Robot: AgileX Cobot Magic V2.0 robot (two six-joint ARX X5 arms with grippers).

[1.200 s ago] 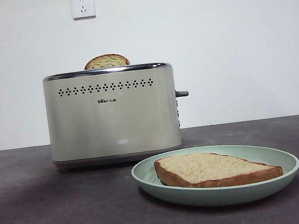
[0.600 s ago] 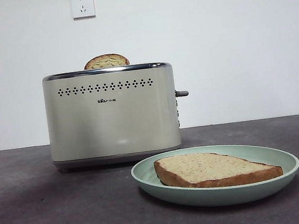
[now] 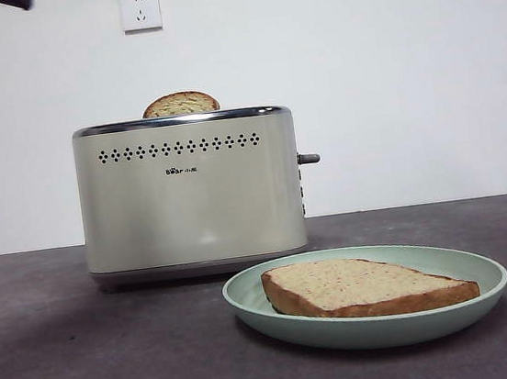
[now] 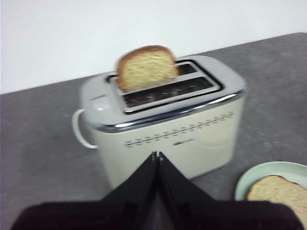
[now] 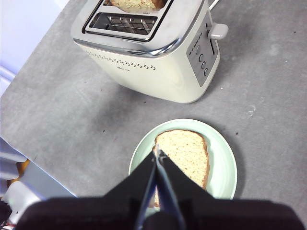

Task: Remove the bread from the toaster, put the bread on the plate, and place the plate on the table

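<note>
Nearest, the bread (image 3: 367,285) lies flat in the plate (image 3: 248,294) on the table (image 3: 71,360), right of and nearer than the toaster (image 3: 190,197), so the task looks done or nearly so. Farther back a darker domed slice (image 3: 180,104) stands in a slot; the toaster's small logo seems to read "Bear". The left gripper (image 4: 157,155) and right gripper (image 5: 157,152) hang above, jaws closed, holding nothing; any next move calls only for retreat

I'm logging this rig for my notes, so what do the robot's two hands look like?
Both look alike: the left hand and the right hand each have two matte black wedge-shaped jaws tapering to a thin tip from a broad black base. No markings, cables or sleeves show.
</note>
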